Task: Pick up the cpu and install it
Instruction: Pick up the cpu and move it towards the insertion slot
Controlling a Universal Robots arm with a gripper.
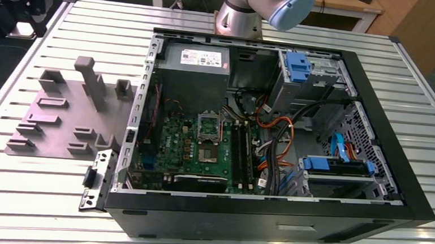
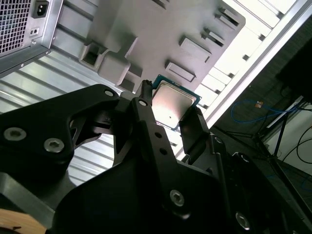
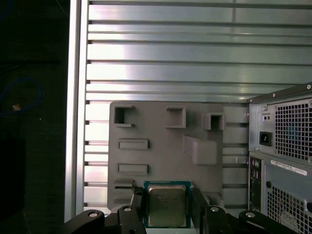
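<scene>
Silver cpu pinched by its edges between black gripper fingers; grey fixture plate well beyond.

An open black computer case lies on the ribbed metal surface, green motherboard and grey power supply exposed. A grey moulded holder sits beside it, toward the exterior view's left.
</scene>
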